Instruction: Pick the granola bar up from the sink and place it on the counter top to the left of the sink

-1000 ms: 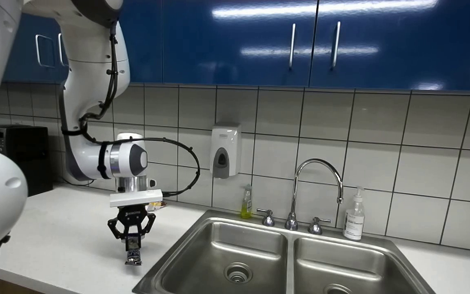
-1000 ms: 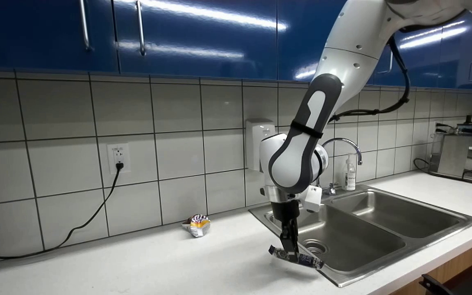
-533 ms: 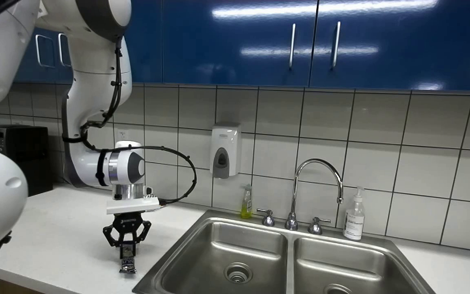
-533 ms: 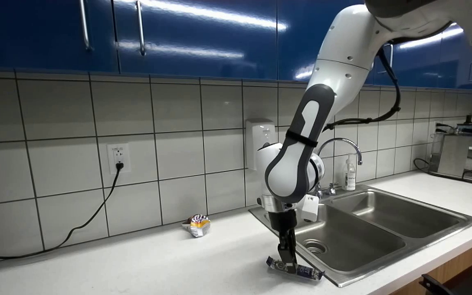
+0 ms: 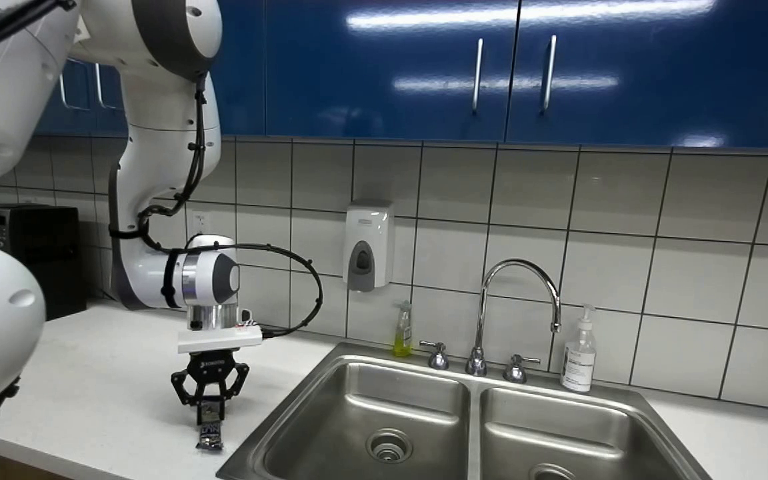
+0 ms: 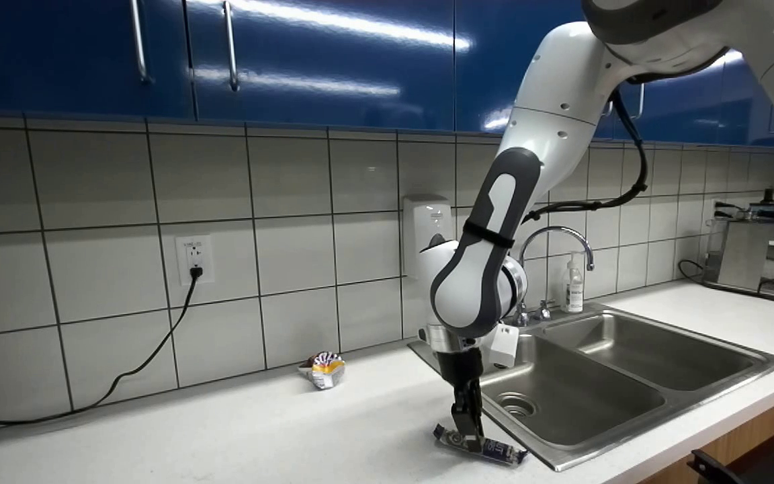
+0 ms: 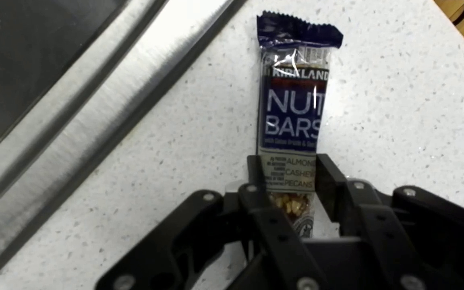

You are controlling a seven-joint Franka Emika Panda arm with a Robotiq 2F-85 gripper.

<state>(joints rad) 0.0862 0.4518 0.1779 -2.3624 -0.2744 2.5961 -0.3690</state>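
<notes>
The granola bar, a slim dark packet lettered "NUT BARS", shows in both exterior views point(image 5: 210, 435) point(image 6: 500, 450) and in the wrist view point(image 7: 290, 117). My gripper point(image 5: 211, 415) is opening across the bar's middle. In the wrist view a finger of the gripper point(image 7: 287, 169) sits against each long side. The bar is low over the counter top point(image 5: 104, 393), left of the sink point(image 5: 289, 410) in this view and close beside its rim. I cannot tell whether its whole underside touches the counter. The fingers hide part of the bar's near end.
A crumpled wrapper point(image 6: 325, 371) lies on the counter by the wall, near a black cord point(image 6: 148, 363). The faucet point(image 5: 481, 320), a yellow-green bottle point(image 5: 403, 333) and a pump bottle point(image 5: 579, 360) stand behind the basins. A black box point(image 5: 41, 260) stands at the back left.
The gripper has come down with the bar, closer to the counter, and shifted slightly away from the sink. Over the last half second it has moved only a little.
</notes>
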